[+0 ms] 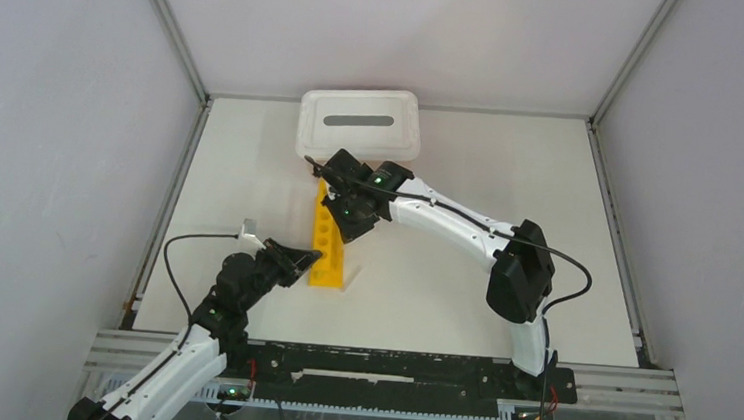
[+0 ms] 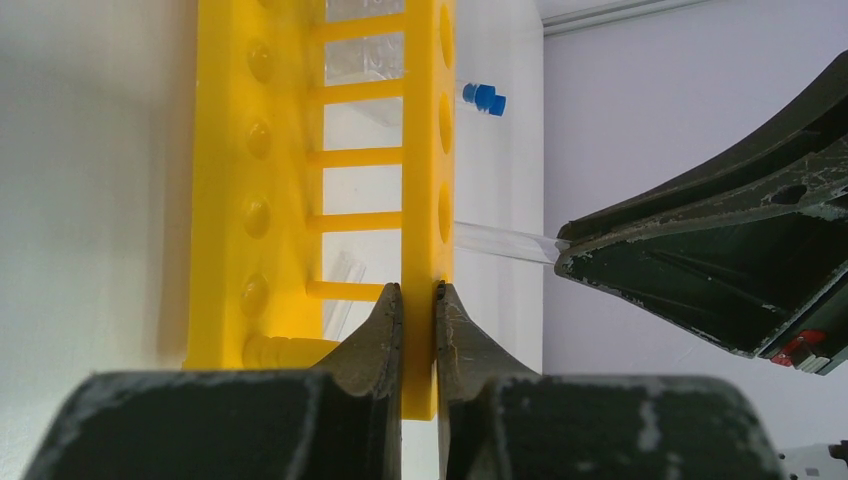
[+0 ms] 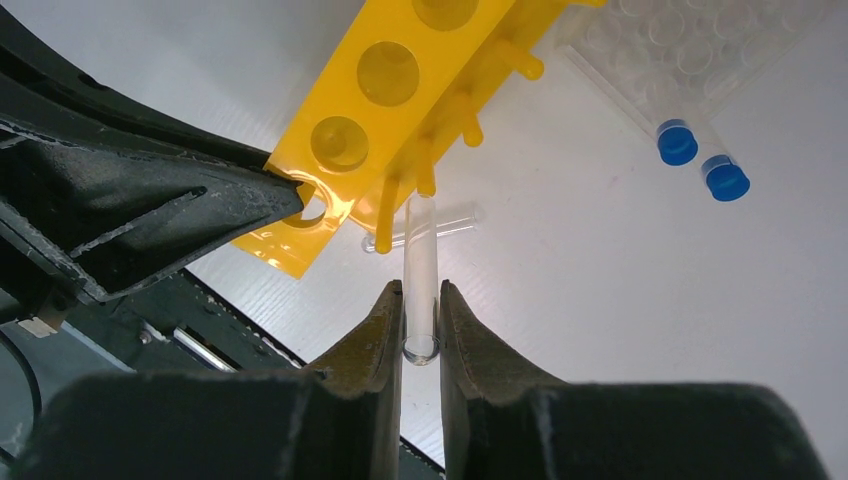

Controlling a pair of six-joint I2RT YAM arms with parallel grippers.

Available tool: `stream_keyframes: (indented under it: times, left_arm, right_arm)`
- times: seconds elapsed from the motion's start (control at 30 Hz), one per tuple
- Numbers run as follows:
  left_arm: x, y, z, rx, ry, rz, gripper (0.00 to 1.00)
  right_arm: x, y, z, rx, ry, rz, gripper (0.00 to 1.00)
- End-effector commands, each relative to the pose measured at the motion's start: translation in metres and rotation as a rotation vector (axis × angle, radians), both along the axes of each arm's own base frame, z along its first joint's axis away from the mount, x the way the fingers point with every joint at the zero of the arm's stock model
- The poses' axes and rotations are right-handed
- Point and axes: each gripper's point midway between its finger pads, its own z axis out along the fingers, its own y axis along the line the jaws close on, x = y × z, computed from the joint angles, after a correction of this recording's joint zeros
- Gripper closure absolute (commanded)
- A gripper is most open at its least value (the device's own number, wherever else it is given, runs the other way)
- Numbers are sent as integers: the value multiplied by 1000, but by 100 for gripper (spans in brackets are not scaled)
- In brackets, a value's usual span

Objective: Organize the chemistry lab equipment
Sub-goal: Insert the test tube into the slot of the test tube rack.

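A long yellow rack (image 1: 324,256) with round holes lies on the table, running away from me. My left gripper (image 2: 420,300) is shut on the near end of its upper plate (image 2: 428,150); from above, that gripper (image 1: 310,259) sits at the rack's near left side. My right gripper (image 3: 421,300) is shut on a clear test tube (image 3: 420,245), whose far end points at the rack (image 3: 390,95). Seen from the left wrist, this tube (image 2: 500,241) reaches toward a hole in the plate. Another clear tube (image 3: 445,222) lies on the table under the rack's edge.
Two blue-capped tubes (image 3: 677,142) (image 3: 726,178) stand in a clear gridded rack (image 3: 690,50). A bin with a white slotted lid (image 1: 360,121) stands at the back, just beyond the yellow rack. The enclosure walls border the table on the left, right and back.
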Motion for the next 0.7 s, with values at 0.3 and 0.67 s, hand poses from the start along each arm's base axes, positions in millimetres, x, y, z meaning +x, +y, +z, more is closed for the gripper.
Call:
stream_keyframes:
  times: [0.3,0.67]
  left_arm:
    - [-40,6,-87,94,176,-71,90]
    - [-39,7,-87,96,177,-66,90]
  right_arm:
    - [22,10,9,40,-68,-20,95]
    - [24,9,18,53,-89,-29,96]
